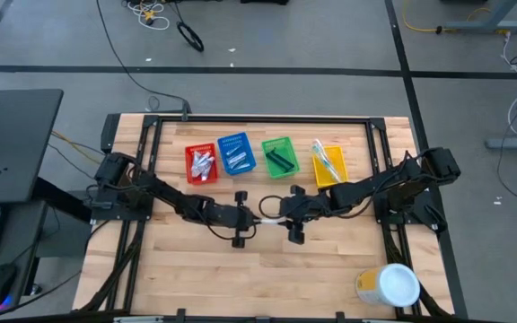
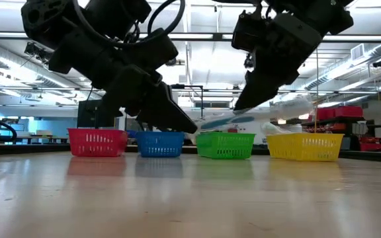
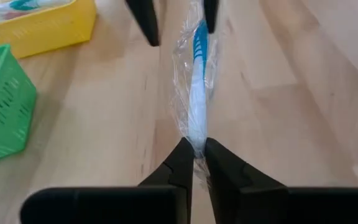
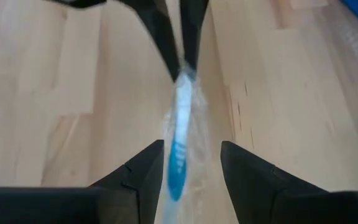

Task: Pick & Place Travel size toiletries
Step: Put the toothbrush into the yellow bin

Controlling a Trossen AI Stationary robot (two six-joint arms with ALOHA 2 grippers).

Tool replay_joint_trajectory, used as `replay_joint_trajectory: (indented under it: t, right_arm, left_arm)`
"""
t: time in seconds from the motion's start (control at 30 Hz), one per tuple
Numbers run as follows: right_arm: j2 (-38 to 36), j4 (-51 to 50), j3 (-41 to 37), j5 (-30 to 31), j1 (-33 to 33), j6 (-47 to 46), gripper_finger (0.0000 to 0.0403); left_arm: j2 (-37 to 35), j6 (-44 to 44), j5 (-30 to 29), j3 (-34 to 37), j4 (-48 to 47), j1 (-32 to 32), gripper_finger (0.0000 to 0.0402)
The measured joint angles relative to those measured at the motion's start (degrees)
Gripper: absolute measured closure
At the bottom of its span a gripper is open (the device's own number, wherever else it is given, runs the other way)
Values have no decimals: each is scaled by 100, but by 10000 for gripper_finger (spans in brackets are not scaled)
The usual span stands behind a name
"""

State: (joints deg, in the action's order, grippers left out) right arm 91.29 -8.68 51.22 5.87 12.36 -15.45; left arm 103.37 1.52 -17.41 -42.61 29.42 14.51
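A white-and-blue toothbrush in a clear wrapper [image 1: 270, 215] hangs in the air over the middle of the table, between my two grippers. My left gripper [image 3: 194, 148] is shut on its white end. My right gripper [image 4: 191, 152] is open, with one finger on either side of the blue end [image 4: 178, 163] and a gap on both sides. In the low view the toothbrush [image 2: 243, 121] lies roughly level above the tabletop. More toiletries lie in the four bins at the far side. My left gripper pinches the wrapped toothbrush at its white end [image 3: 195, 132], wrapper and handle together, between the two fingertips. The fingers come from the table's left, slanting down, and lie along the brush. The brush sticks out beyond the fingertips toward the right gripper, lifted clear of the table.
A row of bins stands at the far side: red [image 1: 202, 167], blue [image 1: 237, 154], green [image 1: 279, 157], yellow [image 1: 328, 165]. A yellow tub with a white lid [image 1: 389, 285] sits at the near right corner. Bare wood lies below and in front of the grippers.
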Motion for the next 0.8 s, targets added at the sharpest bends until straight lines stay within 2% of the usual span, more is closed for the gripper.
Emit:
replay_joint_trajectory:
  t: [0.23,0.4,0.53,0.8]
  right_arm:
    - [0,-302,0,0,0,24,233]
    - [0,-310,-1,11,0,-13,233]
    - [0,-313,0,6,2,-15,235]
    - [0,-341,0,6,2,-80,293]
  left_arm:
    - [-3,83,-23,0,184,-104,370]
    - [-7,425,-417,-3,467,-112,372]
    - [-13,615,-413,-5,676,-114,371]
    - [-15,688,-341,-7,743,-112,368]
